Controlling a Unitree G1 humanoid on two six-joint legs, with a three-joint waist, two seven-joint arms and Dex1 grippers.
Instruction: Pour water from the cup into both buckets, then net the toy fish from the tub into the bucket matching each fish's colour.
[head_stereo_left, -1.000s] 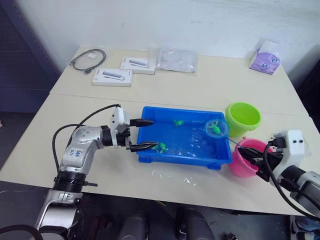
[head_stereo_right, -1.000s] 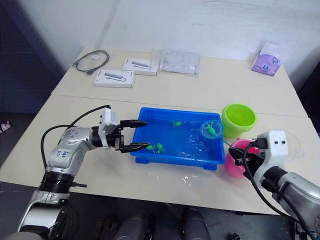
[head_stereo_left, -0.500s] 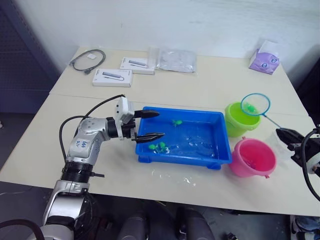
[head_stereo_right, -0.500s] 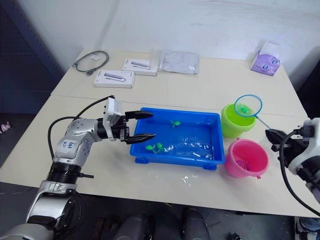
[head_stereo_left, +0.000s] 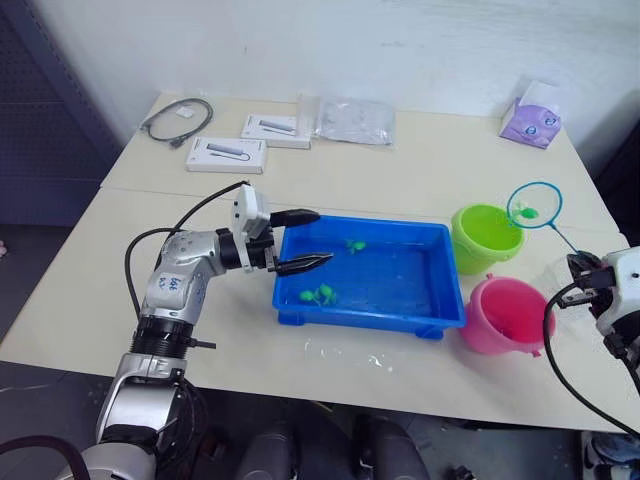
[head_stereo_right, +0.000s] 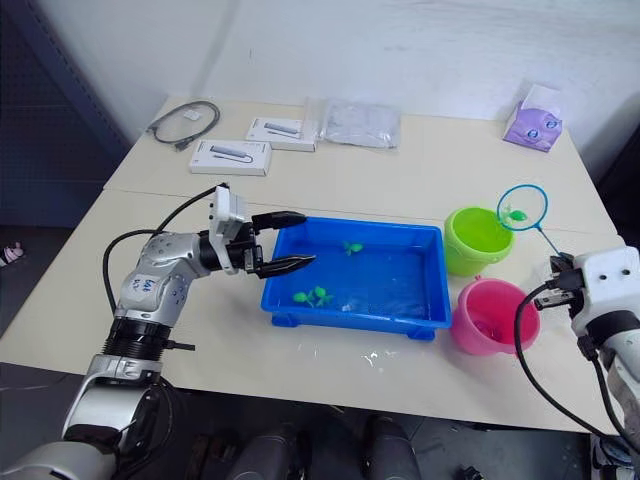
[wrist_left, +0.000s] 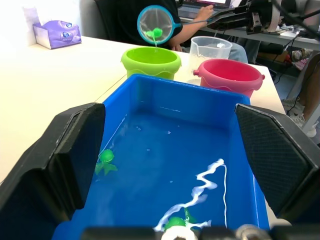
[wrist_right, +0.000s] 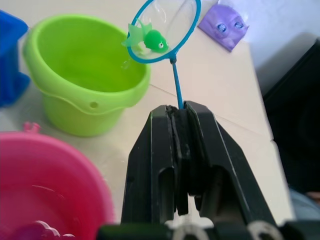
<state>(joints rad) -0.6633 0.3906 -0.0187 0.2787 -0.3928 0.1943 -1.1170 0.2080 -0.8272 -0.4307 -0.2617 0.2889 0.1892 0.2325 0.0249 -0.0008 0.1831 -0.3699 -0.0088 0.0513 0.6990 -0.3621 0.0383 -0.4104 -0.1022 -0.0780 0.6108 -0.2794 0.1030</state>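
Right wrist view: my right pincer (wrist_right: 181, 116) is clamping shut on the net (wrist_right: 165, 31) handle, holding the ring above the green bucket (wrist_right: 85, 75) so the green fish (wrist_right: 150, 39), small and glossy, is sitting ready to drop; my left pincer (head_stereo_left: 303, 240) is hanging open over the blue tub (head_stereo_left: 370, 315), holding nothing

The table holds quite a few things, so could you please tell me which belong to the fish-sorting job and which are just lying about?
Part of the job:
- blue tub
- green bucket
- pink bucket
- net with a green fish, held by the right gripper
- green fish in the tub
- clear cup

Lying about:
- grey cable
- two white boxes
- plastic bag
- purple tissue pack
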